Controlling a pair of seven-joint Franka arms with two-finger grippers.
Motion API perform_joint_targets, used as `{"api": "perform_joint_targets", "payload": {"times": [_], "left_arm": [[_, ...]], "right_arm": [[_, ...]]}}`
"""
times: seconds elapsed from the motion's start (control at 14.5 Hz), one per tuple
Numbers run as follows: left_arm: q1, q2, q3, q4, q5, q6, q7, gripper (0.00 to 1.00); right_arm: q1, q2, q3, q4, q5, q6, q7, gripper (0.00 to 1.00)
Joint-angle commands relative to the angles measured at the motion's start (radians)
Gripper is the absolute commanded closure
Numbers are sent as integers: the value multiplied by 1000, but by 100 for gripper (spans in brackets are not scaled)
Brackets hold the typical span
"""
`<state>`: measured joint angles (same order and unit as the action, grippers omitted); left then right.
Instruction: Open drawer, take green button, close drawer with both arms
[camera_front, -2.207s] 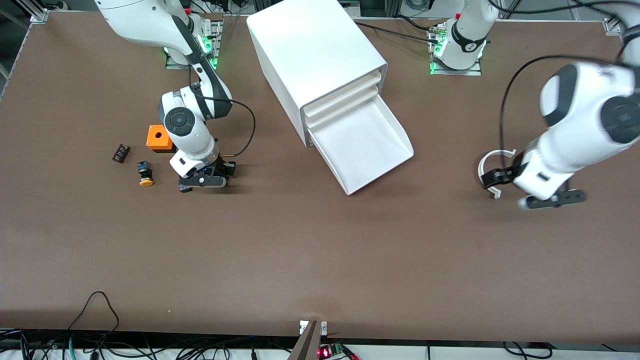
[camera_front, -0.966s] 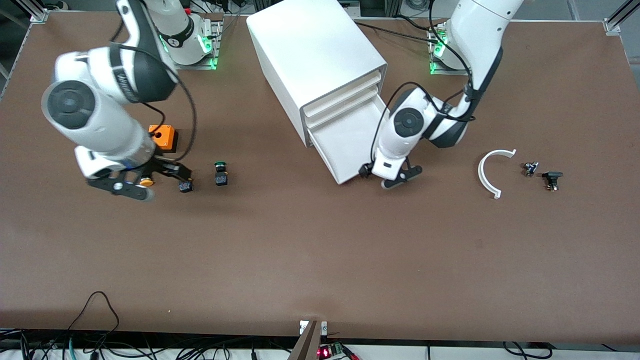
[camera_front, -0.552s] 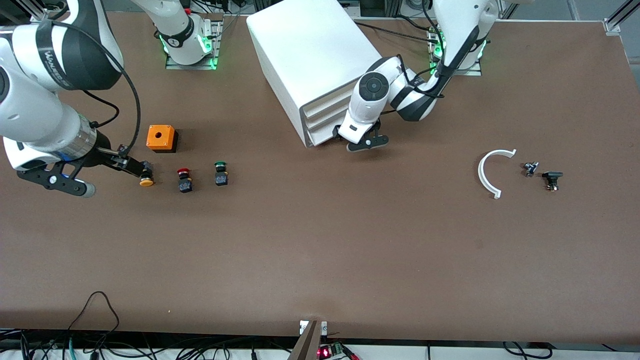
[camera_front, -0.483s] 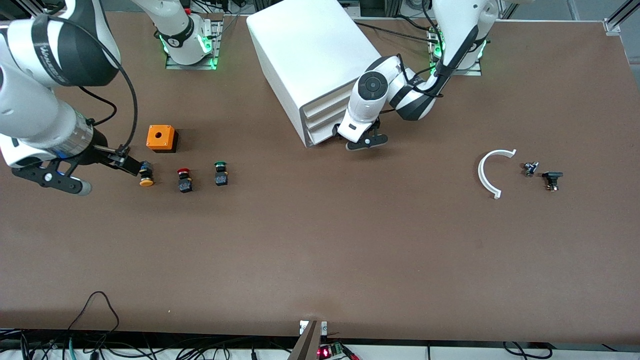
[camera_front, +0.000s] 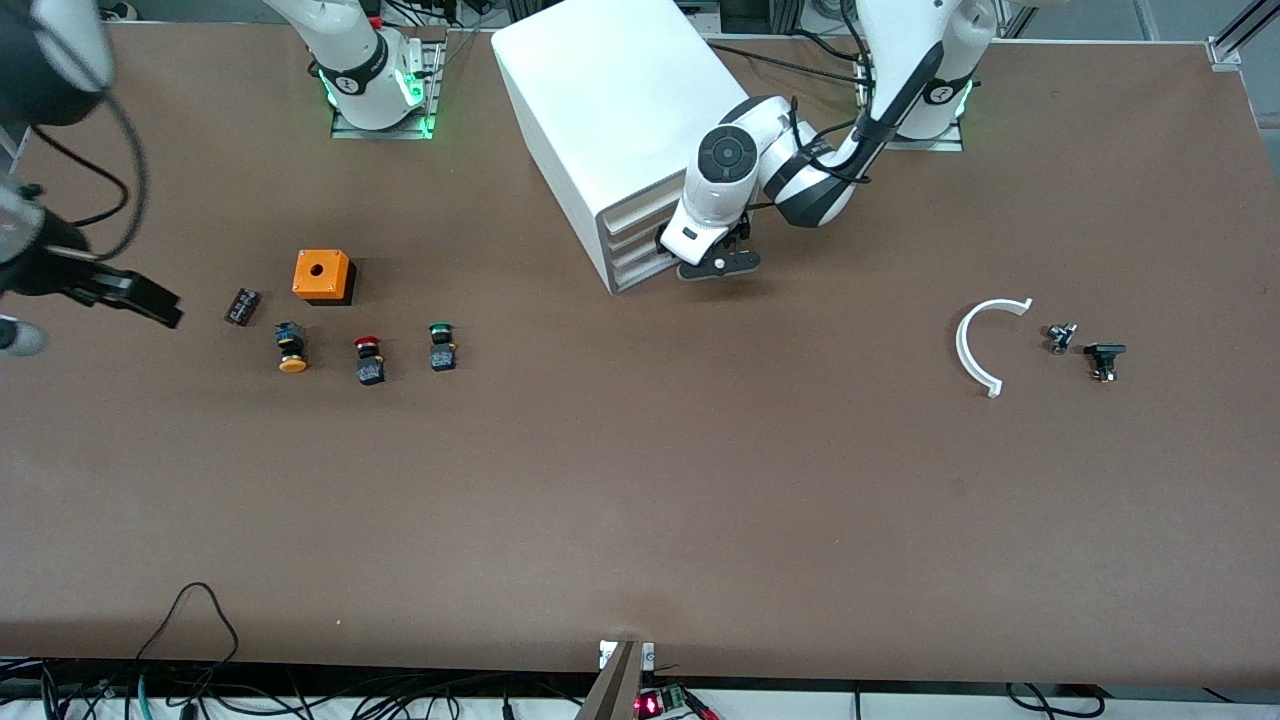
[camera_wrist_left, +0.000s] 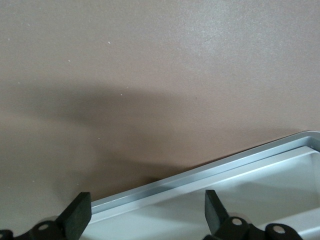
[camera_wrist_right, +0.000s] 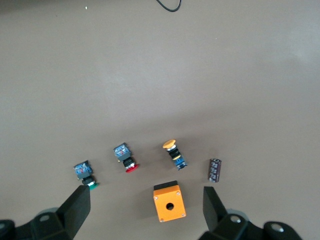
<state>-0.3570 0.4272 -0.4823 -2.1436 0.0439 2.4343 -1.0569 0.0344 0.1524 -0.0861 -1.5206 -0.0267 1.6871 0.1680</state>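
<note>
The left gripper (camera_front: 712, 262) is sitting right at the front of the white cabinet (camera_front: 620, 110), up in the centre-top of the front view, its black fingers (camera_wrist_left: 77, 216) spread apart against the rim of the lowest drawer (camera_front: 640, 268) — and that drawer is lying pushed in, flush with the two above it. In the left wrist view the drawer's pale edge (camera_wrist_left: 210, 172) is running between the parted fingertips, with bare brown table (camera_wrist_left: 150, 75) past it.

The right gripper (camera_front: 60, 300) is hanging high at the left edge of the frame, empty, fingers (camera_wrist_right: 75, 210) wide apart.

The green button (camera_front: 441, 346) is standing on the table in the left-middle of the frame, in a row with the red-capped button (camera_front: 369, 360) and the yellow-orange-capped button (camera_front: 291, 348) — the green one closest to the cabinet. An orange box (camera_front: 322, 276) is sitting just above that row, a small dark block (camera_front: 241, 306) beside it. Over at the right of the frame, a white curved piece (camera_front: 975, 345) and two small dark parts (camera_front: 1085, 350) are lying.
</note>
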Motion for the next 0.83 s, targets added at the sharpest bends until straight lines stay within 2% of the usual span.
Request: {"api": "perform_joint_targets", "payload": {"times": [0.0, 0.14, 0.28, 0.34, 0.48, 0.55, 0.76], "left_arm": [[93, -53, -15, -10, 1, -15, 11, 0], [151, -70, 19, 31, 8, -9, 11, 0], [206, -119, 86, 85, 8, -11, 17, 0], [246, -151, 88, 103, 10, -27, 59, 0], [309, -220, 90, 137, 8, -153, 241, 0], [338, -243, 100, 184, 5, -237, 335, 0], [348, -327, 186, 325, -6, -482, 547, 0]], "right_arm": [[-4, -7, -37, -7, 36, -7, -87, 0], [-1, -34, -27, -7, 30, -55, -74, 0], [18, -71, -26, -6, 30, -93, -73, 0], [25, -73, -26, -3, 31, -116, -71, 0], [27, -94, -17, -19, 31, -121, -70, 0], [27, -106, -18, -54, 31, -109, -70, 0], [25, -172, -21, -140, 28, -67, -71, 0]]}}
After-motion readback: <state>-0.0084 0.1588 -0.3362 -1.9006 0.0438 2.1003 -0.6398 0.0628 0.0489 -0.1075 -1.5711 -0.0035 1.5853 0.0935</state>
